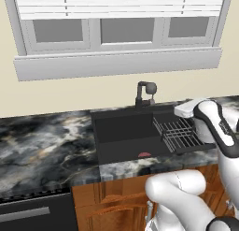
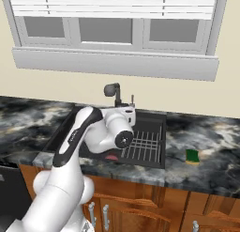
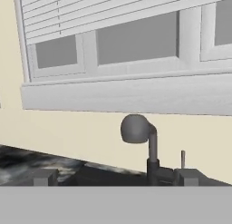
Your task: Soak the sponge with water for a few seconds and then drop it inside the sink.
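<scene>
On the tabletop [image 2: 206, 132] right of the sink [image 1: 123, 136], the sponge [image 2: 192, 156] lies ungrasped; gripper [image 3: 117, 178] spread, empty, facing the faucet [image 3: 144, 146]; risk: reaching across may strike the rack [image 2: 143, 146].

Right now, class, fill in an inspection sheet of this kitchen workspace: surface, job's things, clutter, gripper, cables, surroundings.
Surface: dark marbled counter with a built-in basin, wooden cabinets below.
Job's things: sponge lies flat on the counter right of the sink, untouched; sink dark, red drain spot visible; no water stream seen at the faucet.
Clutter: grey wire dish rack in the sink's right part.
Gripper: gripper open, holding nothing, pointed at the faucet and the wall.
Cables: nothing seen.
Surroundings: cream wall, grey window with blinds partly lowered, dark appliance front at lower left.
</scene>
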You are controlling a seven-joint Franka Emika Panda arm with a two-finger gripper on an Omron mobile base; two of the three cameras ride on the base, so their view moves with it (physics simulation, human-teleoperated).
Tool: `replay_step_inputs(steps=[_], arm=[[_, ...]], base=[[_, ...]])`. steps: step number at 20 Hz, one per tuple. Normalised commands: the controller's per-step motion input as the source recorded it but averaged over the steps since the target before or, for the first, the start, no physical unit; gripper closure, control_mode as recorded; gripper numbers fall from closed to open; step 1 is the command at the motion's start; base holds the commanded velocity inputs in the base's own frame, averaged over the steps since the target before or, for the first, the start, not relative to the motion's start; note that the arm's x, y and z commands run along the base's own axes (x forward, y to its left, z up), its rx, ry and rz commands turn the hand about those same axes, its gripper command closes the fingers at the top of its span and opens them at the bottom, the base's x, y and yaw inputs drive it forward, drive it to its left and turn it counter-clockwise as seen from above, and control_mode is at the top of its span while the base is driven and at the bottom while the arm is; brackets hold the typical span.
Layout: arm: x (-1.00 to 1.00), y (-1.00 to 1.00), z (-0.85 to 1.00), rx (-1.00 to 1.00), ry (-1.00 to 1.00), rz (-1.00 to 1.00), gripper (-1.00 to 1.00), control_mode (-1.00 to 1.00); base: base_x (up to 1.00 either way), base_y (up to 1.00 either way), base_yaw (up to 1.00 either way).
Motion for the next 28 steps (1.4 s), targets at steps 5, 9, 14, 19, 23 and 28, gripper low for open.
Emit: replay_step_inputs(steps=[5,9,14,19,23,28], arm=[[0.2,-0.26,-0.18,0.0,0.0,0.0,-1.0,-1.0],[0.09,-0.22,-0.12,0.0,0.0,0.03,-1.0,-1.0],[0.17,-0.01,0.0,0.0,0.0,0.06,-1.0,-1.0],[0.43,0.0,0.0,0.0,0.01,0.1,-1.0,-1.0],[0.45,0.0,0.0,0.0,0.0,0.09,-1.0,-1.0],[0.26,0.0,-0.13,0.0,0.0,0.03,-1.0,-1.0]], base=[[0.0,0.0,0.0],[0.0,0.0,0.0],[0.0,0.0,0.0],[0.0,0.0,0.0],[0.0,0.0,0.0],[0.0,0.0,0.0]])
